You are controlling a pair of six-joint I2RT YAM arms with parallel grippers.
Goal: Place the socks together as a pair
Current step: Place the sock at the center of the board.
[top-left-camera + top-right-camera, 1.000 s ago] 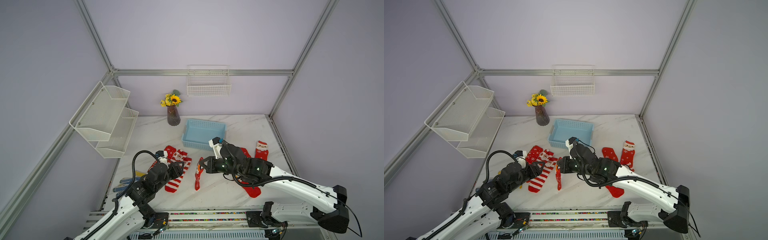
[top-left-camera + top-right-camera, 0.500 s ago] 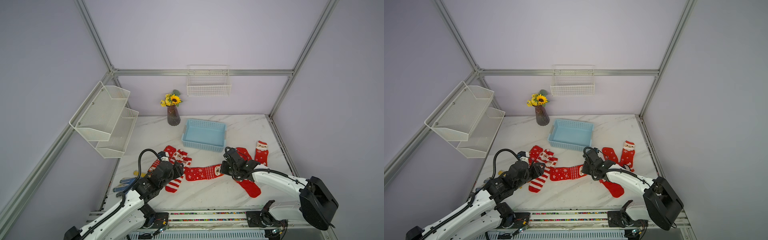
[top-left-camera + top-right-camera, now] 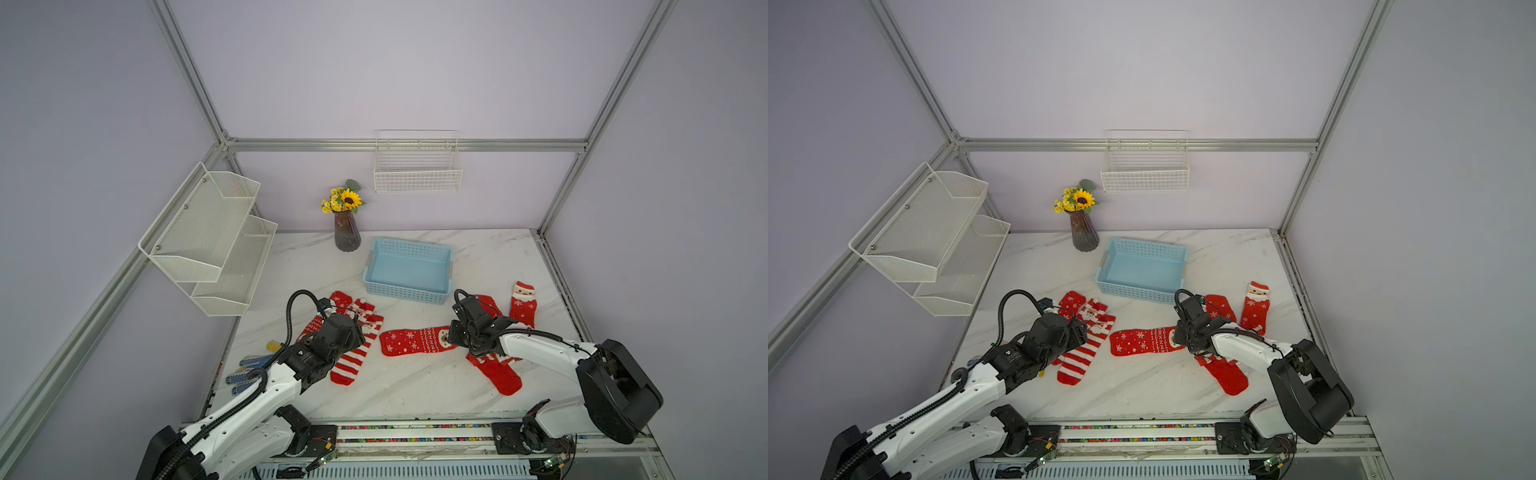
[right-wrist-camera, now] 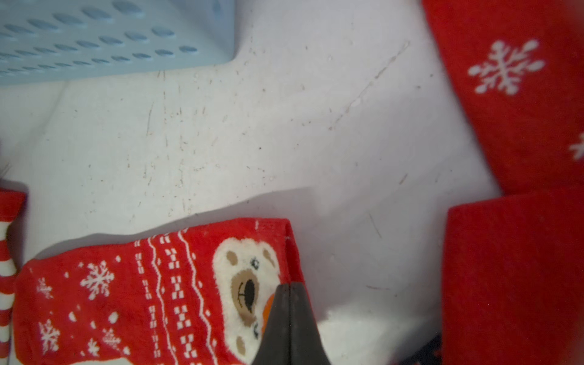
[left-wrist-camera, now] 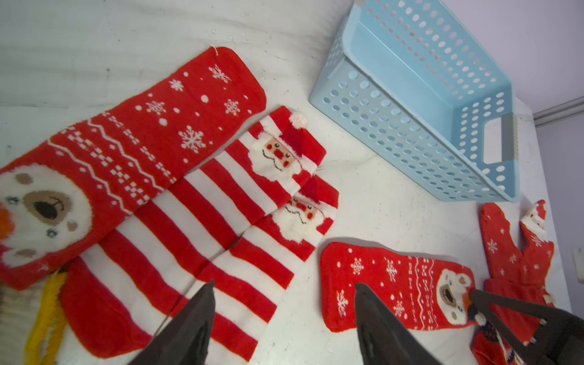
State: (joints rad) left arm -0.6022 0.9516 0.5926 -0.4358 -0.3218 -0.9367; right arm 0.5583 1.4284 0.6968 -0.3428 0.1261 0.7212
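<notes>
A red snowflake sock with a bear cuff (image 3: 411,340) (image 3: 1142,341) lies flat mid-table. My right gripper (image 4: 289,286) (image 3: 451,337) is shut on that cuff, at the bear's face. A matching bear sock (image 5: 126,142) (image 3: 340,299) lies at the left beside two red-and-white striped Santa socks (image 5: 221,196) (image 3: 357,357). My left gripper (image 5: 283,284) hangs open over the striped socks' foot end and the bare strip next to the middle sock (image 5: 388,284), holding nothing. More red socks (image 3: 524,305) (image 3: 503,374) lie at the right, partly under the right arm.
A light blue basket (image 3: 409,291) stands behind the socks, with a flower vase (image 3: 347,232) to its left. A blue-dotted glove with yellow cuff (image 3: 245,370) lies at the table's left edge under the left arm. White shelves (image 3: 208,237) and a wire basket (image 3: 417,174) hang on the walls.
A second ago the right gripper held the bear sock hanging in the air; it moved right and down, and the sock now lies flat. The left gripper has moved down a little and tilted.
</notes>
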